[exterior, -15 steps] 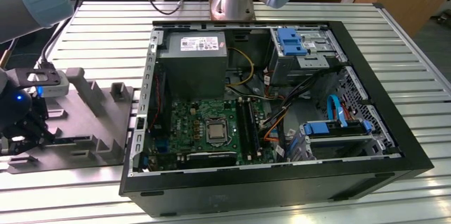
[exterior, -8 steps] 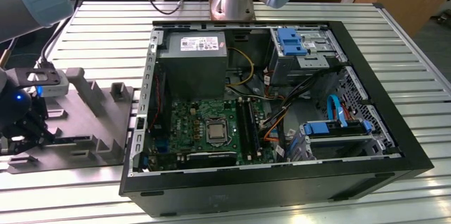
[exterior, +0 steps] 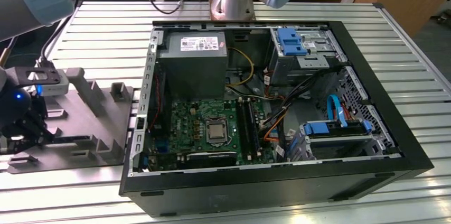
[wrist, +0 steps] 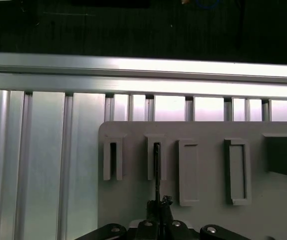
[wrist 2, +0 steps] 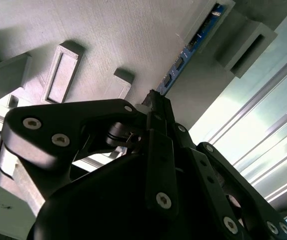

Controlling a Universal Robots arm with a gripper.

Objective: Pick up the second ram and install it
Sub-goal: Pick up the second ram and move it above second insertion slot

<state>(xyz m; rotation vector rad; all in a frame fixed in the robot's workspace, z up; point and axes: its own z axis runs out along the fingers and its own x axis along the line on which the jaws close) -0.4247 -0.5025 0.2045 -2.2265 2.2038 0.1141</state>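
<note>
The second ram [wrist 2: 186, 50] is a thin bluish strip standing on edge in a slotted holder of the grey fixture plate [exterior: 92, 129]. In the first wrist view the ram [wrist: 156, 170] appears as a dark line running from that slot down to my fingertips. My black gripper [wrist 2: 153, 100] is shut on the near end of the strip, and its fingers meet around the ram's edge [wrist: 158, 202]. In the exterior view the gripper [exterior: 28, 131] hangs low over the plate's left part, well to the left of the open computer case [exterior: 366, 145].
Inside the case lie the green motherboard [exterior: 204, 123] with its black memory slots [exterior: 246, 121], the grey power-supply box [exterior: 191, 65], cables and blue drive brackets [exterior: 289, 42]. The fixture plate carries several raised holders [wrist: 236, 172]. Everything rests on a ribbed aluminium table [exterior: 105, 34].
</note>
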